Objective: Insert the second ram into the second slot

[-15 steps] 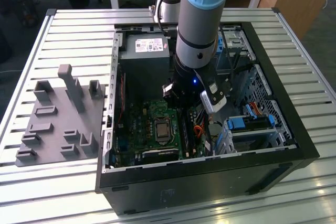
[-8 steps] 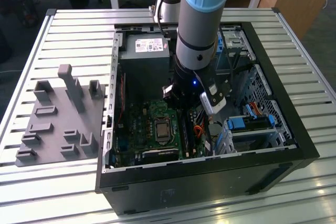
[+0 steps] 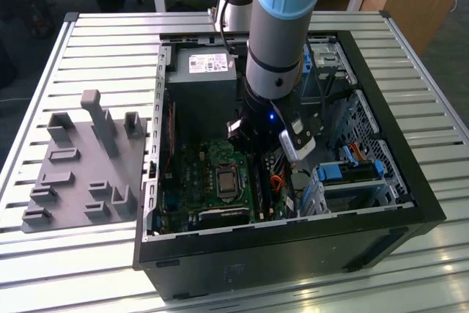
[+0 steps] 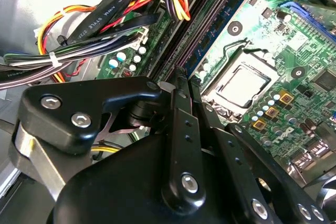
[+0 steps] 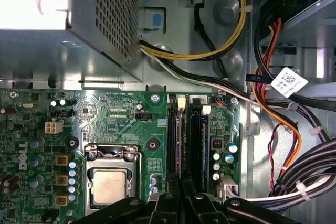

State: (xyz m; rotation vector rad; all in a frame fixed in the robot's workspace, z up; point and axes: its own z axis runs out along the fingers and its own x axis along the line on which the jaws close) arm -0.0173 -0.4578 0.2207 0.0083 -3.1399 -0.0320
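Observation:
My gripper (image 3: 255,150) reaches down into the open computer case (image 3: 381,71), over the memory slots (image 3: 261,188) beside the processor socket. In the first wrist view a thin stick, the second ram (image 5: 181,140), stands on edge along the slot with a pale latch. It runs straight into the narrow gap between my black fingertips. My gripper (image 5: 182,184) is shut on it. In the second wrist view my gripper (image 4: 187,77) sits at the end of the long slots (image 4: 205,30). How deep the stick sits in its slot is hidden by my fingers.
The grey power supply (image 3: 201,82) fills the case's far end. Thick cable bundles (image 5: 294,145) (image 4: 89,40) crowd the slots on the side away from the processor socket (image 5: 109,182). Drive bays with blue tabs (image 3: 344,174) sit on the exterior view's right. A grey fixture plate (image 3: 84,163) lies outside on the slatted table.

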